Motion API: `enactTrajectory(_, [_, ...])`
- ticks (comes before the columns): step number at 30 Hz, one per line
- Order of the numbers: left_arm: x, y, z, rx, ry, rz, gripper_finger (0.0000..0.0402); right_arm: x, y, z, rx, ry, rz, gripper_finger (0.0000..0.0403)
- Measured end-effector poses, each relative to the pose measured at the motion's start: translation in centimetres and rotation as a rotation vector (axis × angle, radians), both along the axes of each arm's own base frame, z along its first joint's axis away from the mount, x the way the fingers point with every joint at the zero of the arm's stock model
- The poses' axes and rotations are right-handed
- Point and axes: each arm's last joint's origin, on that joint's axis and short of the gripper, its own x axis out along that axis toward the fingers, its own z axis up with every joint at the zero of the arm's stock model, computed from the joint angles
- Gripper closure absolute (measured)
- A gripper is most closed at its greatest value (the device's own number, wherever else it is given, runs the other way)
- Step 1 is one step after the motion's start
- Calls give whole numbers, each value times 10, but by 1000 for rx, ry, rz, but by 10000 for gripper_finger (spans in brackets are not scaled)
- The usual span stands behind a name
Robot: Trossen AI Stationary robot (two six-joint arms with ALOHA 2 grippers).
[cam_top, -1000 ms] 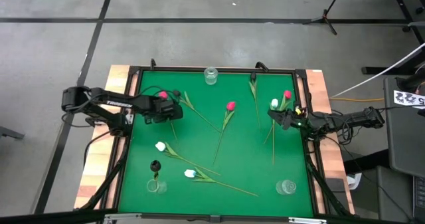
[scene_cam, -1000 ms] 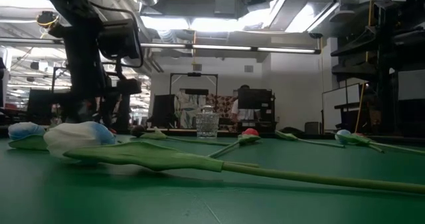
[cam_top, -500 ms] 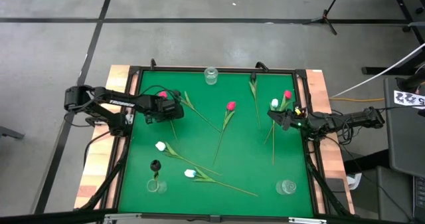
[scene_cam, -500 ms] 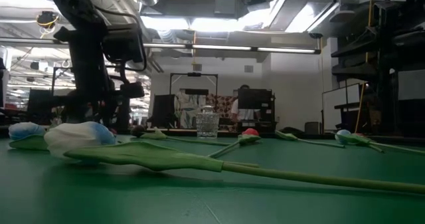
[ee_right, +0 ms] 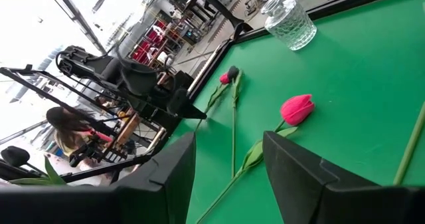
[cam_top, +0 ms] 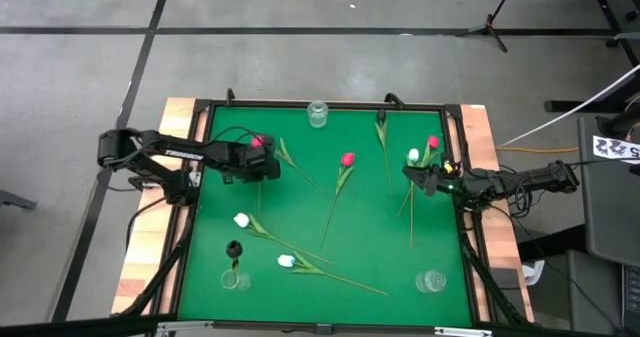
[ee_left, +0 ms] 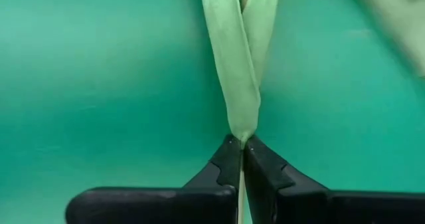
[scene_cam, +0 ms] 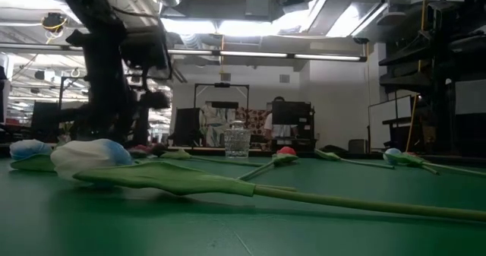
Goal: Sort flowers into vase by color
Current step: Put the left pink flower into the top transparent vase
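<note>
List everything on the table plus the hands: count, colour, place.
Table: one, green top, black frame.
Vases: three, clear glass; high view top centre, bottom left, bottom right.
Pink tulips: three; upper left, centre, right edge.
White tulips: three; two lower left, one right edge.
Dark tulips: three; one in the bottom-left vase, one upper left, one upper right.
Left hand: shut on a green stem, upper left.
Right hand: open, right edge.
</note>
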Motion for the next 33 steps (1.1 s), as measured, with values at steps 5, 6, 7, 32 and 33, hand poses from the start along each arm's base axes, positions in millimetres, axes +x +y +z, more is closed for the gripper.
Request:
enactTrajectory(5, [5,2,21,70,-87,-16,399,0,0,0,0,1,0,226])
enactTrajectory(6, [6,3,27,89,-110,-14,399,0,0,0,0,1,0,226])
enactTrajectory(7, [7,4,34,107,-133,-9,399,0,0,0,0,1,0,226])
enactTrajectory(32, [52,44,128,1194,-485,-95,401,0,-1,0,-4,5,-19,226])
enactTrajectory(33, [53,46,129,1234,-475,-101,401,0,-1,0,-4,5,-20,226])
